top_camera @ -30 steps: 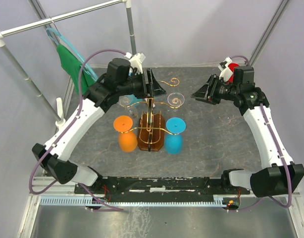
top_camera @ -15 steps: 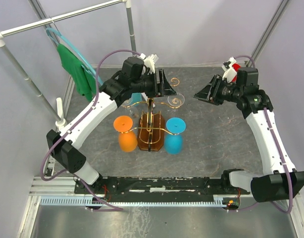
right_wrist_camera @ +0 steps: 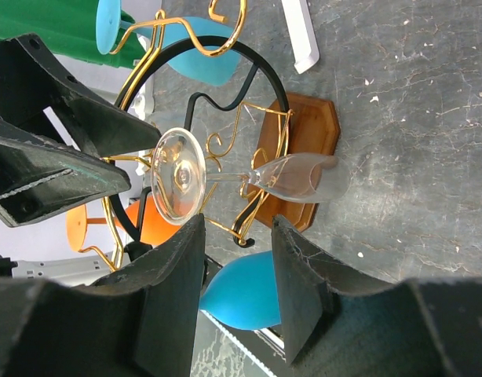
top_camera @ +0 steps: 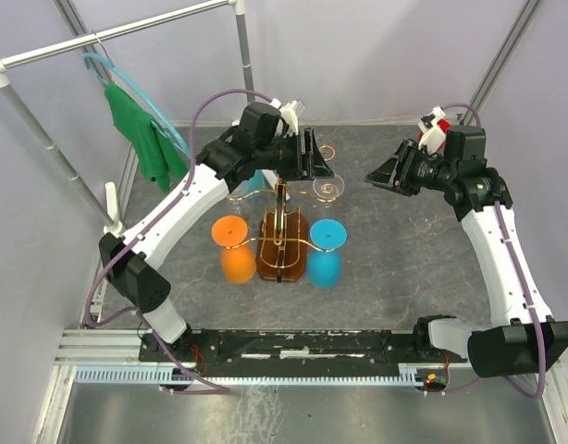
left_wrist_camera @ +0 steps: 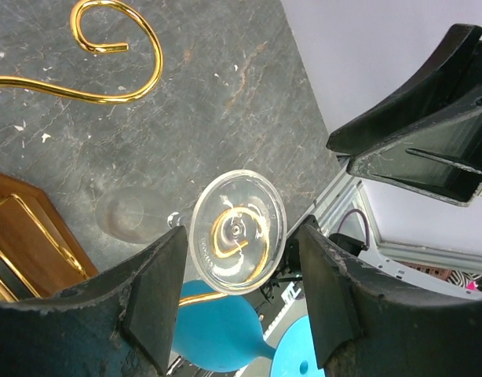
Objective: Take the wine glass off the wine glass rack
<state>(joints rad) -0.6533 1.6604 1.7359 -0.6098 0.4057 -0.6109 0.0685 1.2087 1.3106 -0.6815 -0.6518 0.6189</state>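
Note:
The gold wire wine glass rack (top_camera: 282, 242) stands on its brown wooden base mid-table. A clear wine glass (top_camera: 328, 187) hangs upside down on its middle right arm. An orange glass (top_camera: 236, 250), a blue glass (top_camera: 325, 252) and a teal glass (top_camera: 253, 182) hang on other arms. My left gripper (top_camera: 312, 157) is open just above the clear glass; in the left wrist view the glass foot (left_wrist_camera: 238, 232) sits between the spread fingers (left_wrist_camera: 242, 283), untouched. My right gripper (top_camera: 381, 173) is open to the right of the rack, facing the clear glass (right_wrist_camera: 249, 179), apart from it.
A green cloth (top_camera: 141, 134) hangs on a hanger from a white pipe rail (top_camera: 242, 46) at the back left. Grey walls close in the table on three sides. A small white part (right_wrist_camera: 300, 31) lies on the table behind the rack.
My left arm has swung right over the rack, bringing its open gripper to the clear glass at the middle right. My right gripper has drawn back slightly to the right.

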